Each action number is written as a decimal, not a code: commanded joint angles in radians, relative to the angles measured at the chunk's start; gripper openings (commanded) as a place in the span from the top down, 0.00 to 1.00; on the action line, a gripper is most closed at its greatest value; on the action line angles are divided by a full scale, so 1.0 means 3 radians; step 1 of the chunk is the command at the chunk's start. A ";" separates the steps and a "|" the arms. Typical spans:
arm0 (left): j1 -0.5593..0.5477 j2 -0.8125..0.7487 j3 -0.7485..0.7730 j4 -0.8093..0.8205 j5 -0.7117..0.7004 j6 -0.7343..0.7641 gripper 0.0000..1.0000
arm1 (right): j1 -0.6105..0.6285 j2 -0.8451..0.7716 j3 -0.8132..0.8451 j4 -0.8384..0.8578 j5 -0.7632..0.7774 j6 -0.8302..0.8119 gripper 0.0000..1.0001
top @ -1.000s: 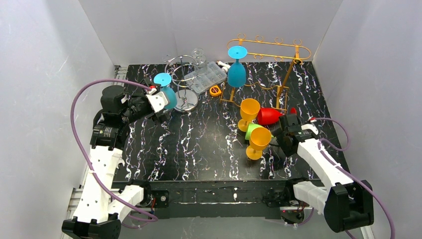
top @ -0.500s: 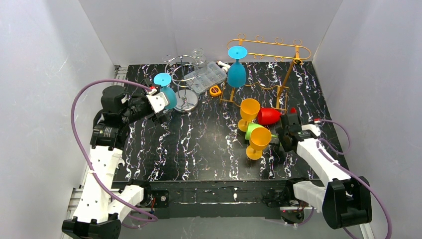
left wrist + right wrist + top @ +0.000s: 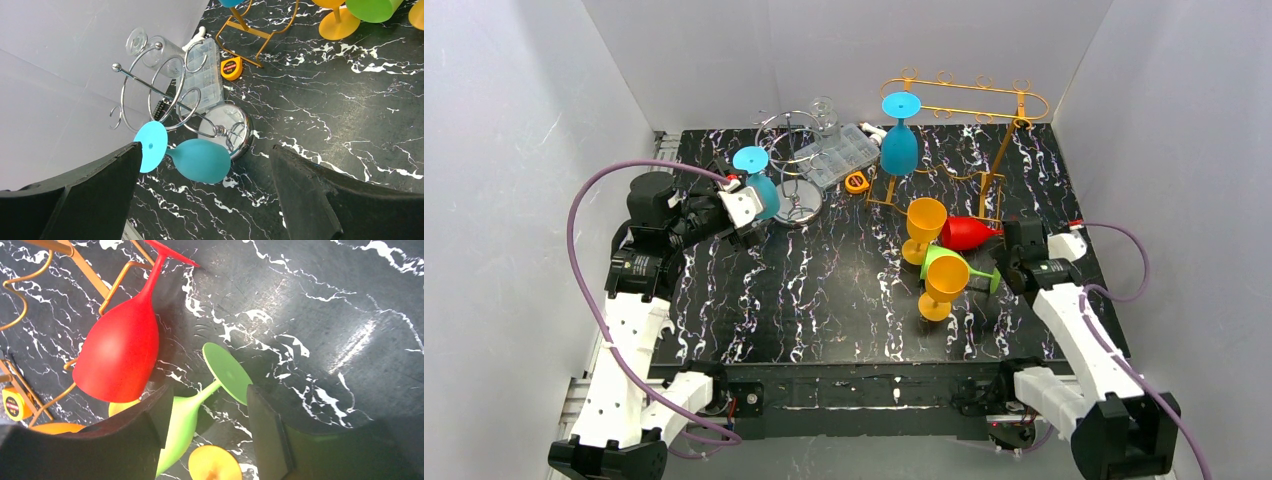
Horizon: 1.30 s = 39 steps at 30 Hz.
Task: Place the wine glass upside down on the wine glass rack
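The black marbled table [image 3: 824,300] lies under both claws. Far ahead of the right claw [image 3: 206,396] and a little to its left stands the gold rack [image 3: 964,100], with one blue glass [image 3: 900,145] hanging on it upside down. Just ahead of the left claw [image 3: 205,150] stands a chrome rack [image 3: 165,90]. This claw is spread wide and grips nothing. A teal glass [image 3: 200,160] hangs upside down on the chrome rack in front of it, between the lines of its two fingers.

The right claw is low over a green glass [image 3: 187,415], which lies on its side on the table. Its fingers stand apart, one on each side of the thin stem, and I see no contact yet. A red glass [image 3: 117,347] lies just to the left of this claw, and two orange glasses [image 3: 924,220] stand close on the same side.

I think the step is to grip the green glass. The claw should close squarely on the stem, near the foot, so the stem cannot slip out. It should then lift straight up, because the red and orange glasses are very near and easy to knock.

A yellow tape measure [image 3: 230,68] lies far ahead of the left claw. Its label is too small to read, and I find no other writing.
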 commanded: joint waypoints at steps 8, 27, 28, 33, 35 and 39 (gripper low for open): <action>-0.0005 -0.0003 0.0060 -0.0050 0.0048 0.0028 0.02 | -0.0015 0.0194 -0.0176 0.0147 -0.0127 -0.0653 0.47; -0.0004 -0.0051 0.0215 -0.0088 0.0129 -0.0030 0.02 | -0.0069 -0.0123 0.0448 0.0161 0.0181 -0.1449 0.99; -0.0004 -0.0058 0.0230 -0.0097 0.0135 -0.0034 0.02 | -0.0069 -0.0155 0.0491 0.0102 0.0175 -0.1498 0.99; -0.0004 -0.0107 0.0259 -0.0120 0.0147 -0.0036 0.02 | -0.0069 -0.0409 0.0518 0.0143 -0.0202 -0.1772 0.99; -0.0007 -0.0116 0.0280 -0.0131 0.0154 -0.0036 0.02 | -0.0069 -0.0501 0.0571 0.0173 -0.0359 -0.1866 0.99; -0.0004 -0.0093 0.0391 -0.0140 0.0204 -0.0103 0.02 | -0.0069 -0.0606 0.0822 0.0498 -0.1074 -0.2319 0.99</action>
